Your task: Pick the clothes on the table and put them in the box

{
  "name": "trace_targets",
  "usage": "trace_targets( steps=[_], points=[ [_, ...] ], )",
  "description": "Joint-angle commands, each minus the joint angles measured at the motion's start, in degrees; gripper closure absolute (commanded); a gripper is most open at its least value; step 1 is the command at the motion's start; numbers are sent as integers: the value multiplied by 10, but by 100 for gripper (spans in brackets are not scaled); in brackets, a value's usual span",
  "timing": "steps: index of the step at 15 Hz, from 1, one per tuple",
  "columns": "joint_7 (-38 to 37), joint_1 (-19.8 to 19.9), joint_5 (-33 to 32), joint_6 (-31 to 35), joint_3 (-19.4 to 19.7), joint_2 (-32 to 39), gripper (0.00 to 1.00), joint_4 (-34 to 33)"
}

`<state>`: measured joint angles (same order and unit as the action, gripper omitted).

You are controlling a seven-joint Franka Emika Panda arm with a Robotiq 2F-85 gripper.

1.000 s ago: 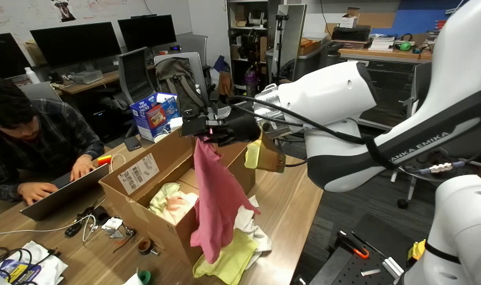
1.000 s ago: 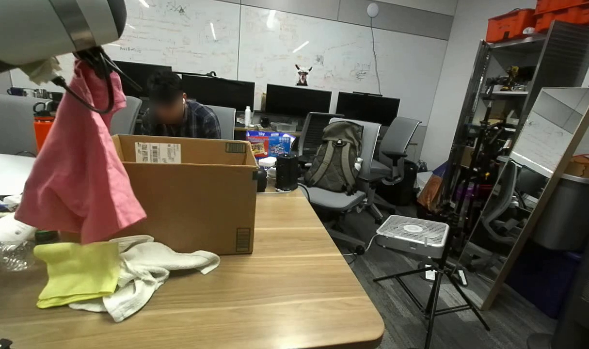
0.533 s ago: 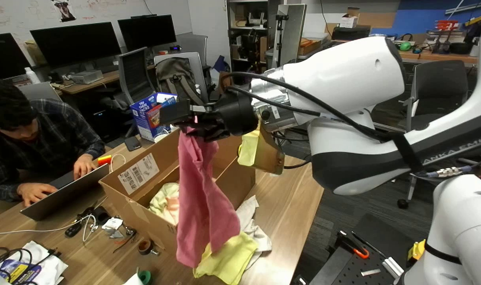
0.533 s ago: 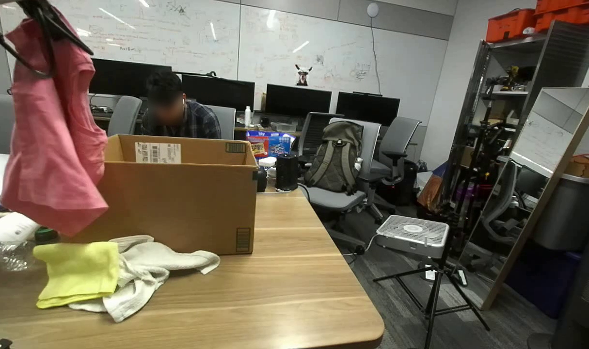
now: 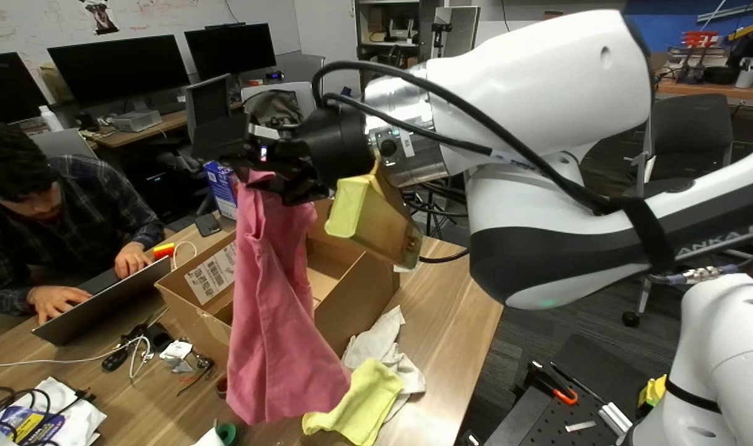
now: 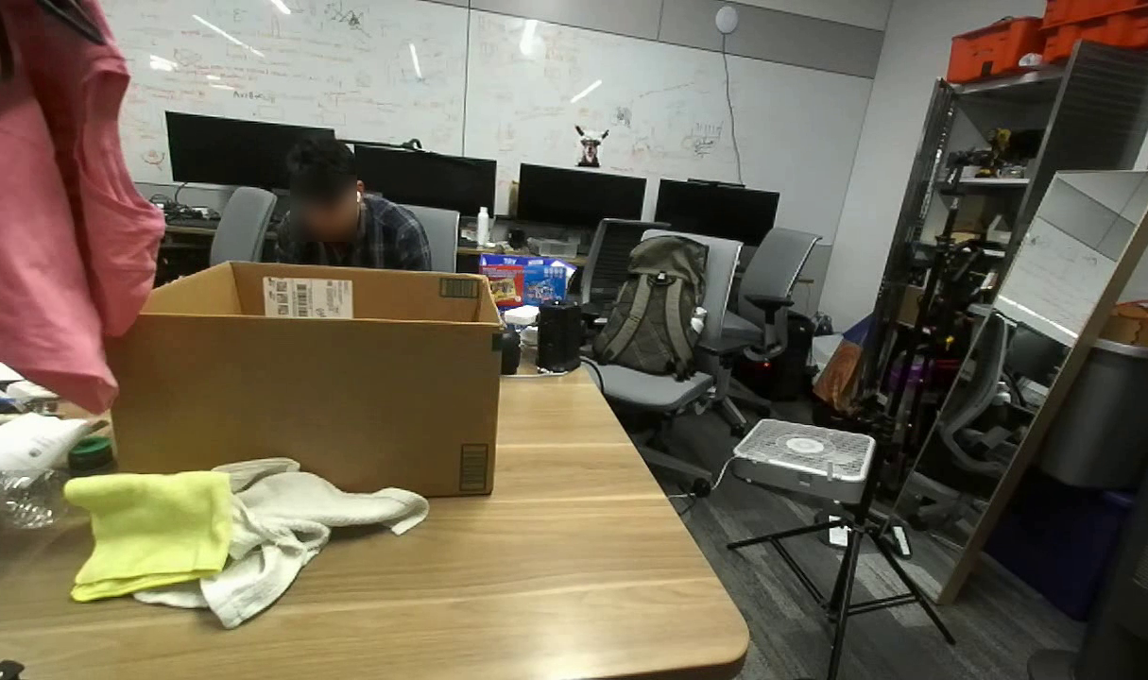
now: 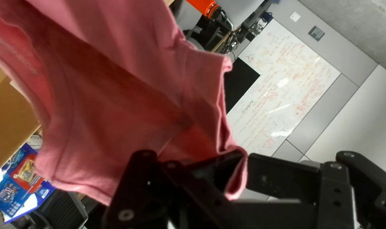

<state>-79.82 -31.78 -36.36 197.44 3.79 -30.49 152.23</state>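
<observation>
Where the pincer (image 7: 246,170) pinches, pink cloth (image 5: 274,328) hangs creased.

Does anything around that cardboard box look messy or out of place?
Mildly: a folded yellow cloth and a crumpled off-white cloth lie overlapping on the wooden table, outside the open brown cardboard box meant for them. The pink fabric garment hangs from the black end effector; no spill shows.

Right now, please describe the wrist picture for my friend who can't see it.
A black two-fingered gripper pinches a pink cloth garment filling much of the view. Beyond it, a brown cardboard box and blue printed carton show at left, a scribbled whiteboard at right.
</observation>
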Motion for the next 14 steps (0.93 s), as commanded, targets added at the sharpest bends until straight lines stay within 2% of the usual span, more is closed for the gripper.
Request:
trace_targets(
  steps=[1, 6, 7, 10, 14],
  points=[
    [52, 19, 130, -20, -63, 13, 100, -44],
    [145, 56, 324, -40, -158, 41, 100, -113],
    [108, 82, 294, -41, -176, 48, 100, -128],
    [112, 146, 308, -43, -234, 71, 100, -170],
    [107, 269, 329, -52, -331, 95, 100, -224]
  ],
)
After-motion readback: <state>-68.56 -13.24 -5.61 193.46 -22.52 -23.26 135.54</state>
